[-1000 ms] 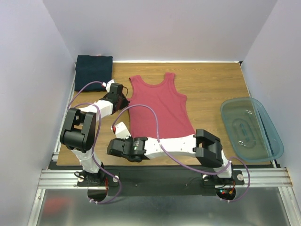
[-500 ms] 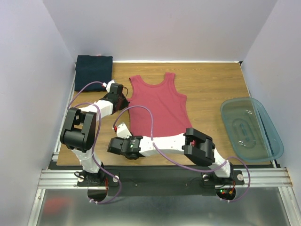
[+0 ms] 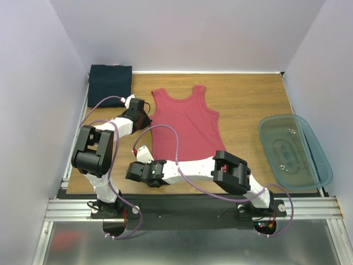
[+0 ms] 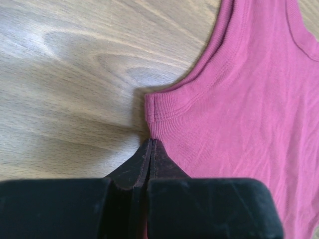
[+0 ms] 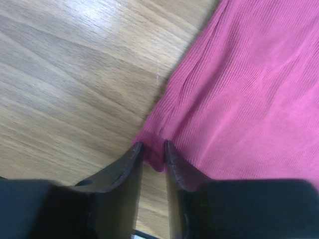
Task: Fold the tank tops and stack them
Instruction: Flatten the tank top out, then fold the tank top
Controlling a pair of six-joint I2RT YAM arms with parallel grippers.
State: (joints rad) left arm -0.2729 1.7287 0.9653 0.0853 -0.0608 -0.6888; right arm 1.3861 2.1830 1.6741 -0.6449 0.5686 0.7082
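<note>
The rose-red tank top [image 3: 185, 124] lies flat on the wooden table [image 3: 248, 99], neck toward the back. The dark navy tank top [image 3: 110, 81] is a folded rectangle at the back left corner. My left gripper [image 3: 145, 117] is at the red top's left side just below the armhole; in the left wrist view its jaws are shut [image 4: 151, 142] on the cloth's edge [image 4: 239, 99]. My right gripper [image 3: 142, 155] is at the bottom left hem corner; in the right wrist view it is closing [image 5: 153, 149] on a bunched bit of that corner [image 5: 249, 99].
A translucent blue-green plastic tub [image 3: 325, 165] stands at the right side of the table. White walls close in the left, back and right. Both arms reach across the table's near left part.
The right arm's elbow has shifted left and folded in, while its gripper stayed at the hem corner. The left arm and both tops have not moved.
</note>
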